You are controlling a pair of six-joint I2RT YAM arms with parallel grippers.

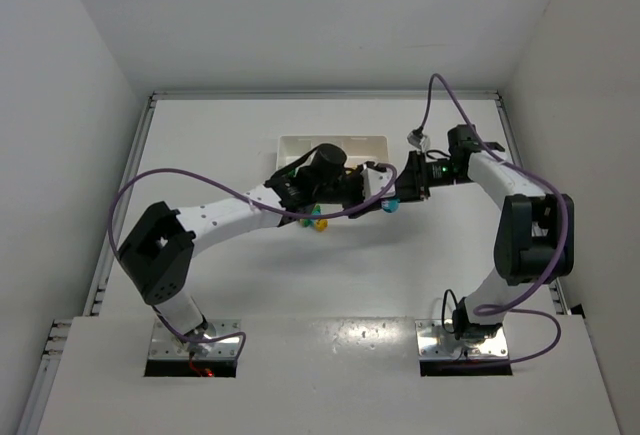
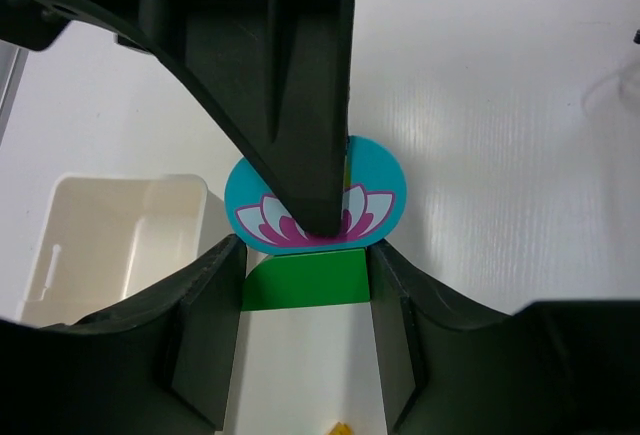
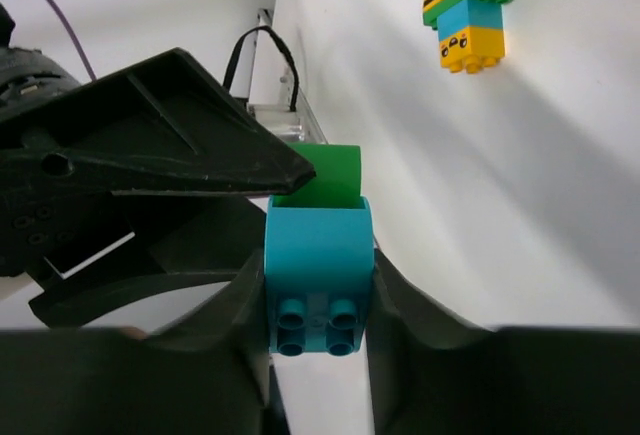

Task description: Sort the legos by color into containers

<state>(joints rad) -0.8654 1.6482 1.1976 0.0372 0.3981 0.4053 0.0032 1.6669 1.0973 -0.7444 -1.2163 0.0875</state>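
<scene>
Clump (image 3: 318,300) held between left hand (image 2: 305,290) and right hand (image 3: 318,273) beside tray (image 2: 100,240)

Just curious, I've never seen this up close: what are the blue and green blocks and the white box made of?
Cyan brick: probably hard moulded plastic, smooth, slightly glossy, with crisp round studs. Green brick: looks the same, even flat colour. White tray: seemingly thin plastic, matte, with rounded moulded corners.

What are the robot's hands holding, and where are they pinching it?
The left gripper pinches a green brick by two opposite sides. The right gripper pinches the cyan brick stuck to it, also by its sides.
</scene>
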